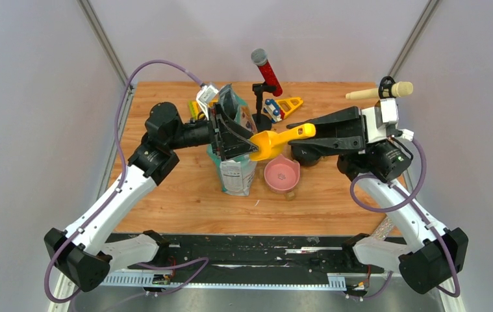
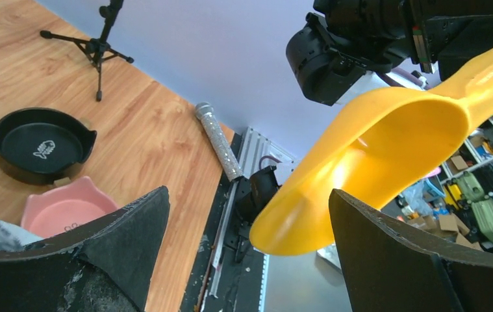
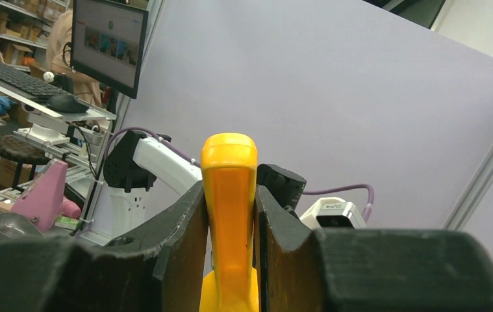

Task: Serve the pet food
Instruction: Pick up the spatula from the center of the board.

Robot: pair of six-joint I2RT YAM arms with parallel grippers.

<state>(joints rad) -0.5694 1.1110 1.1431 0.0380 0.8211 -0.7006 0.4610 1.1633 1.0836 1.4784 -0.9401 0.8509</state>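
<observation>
The teal-green bag [image 1: 236, 170] with a white label stands upright at the table's middle. My left gripper [image 1: 234, 133] is open above the bag, its jaws spread wide [image 2: 249, 192]. My right gripper [image 1: 310, 132] is shut on the handle of the yellow scoop [image 1: 271, 144], whose bowl hangs over the bag's top, right beside the left fingers. From below, the scoop [image 2: 373, 162] sits between and above the left fingers. The handle [image 3: 229, 195] is clamped between the right fingers. No kibble shows; the scoop's contents and the bag's inside are hidden.
A pink bowl [image 1: 281, 174] sits just right of the bag, a black bowl [image 2: 42, 146] behind it. A red microphone [image 1: 266, 70] on a stand and yellow toys [image 1: 286, 105] stand at the back. A beige microphone [image 1: 386, 91] is far right; a silver one [image 2: 217, 140] lies at the near edge.
</observation>
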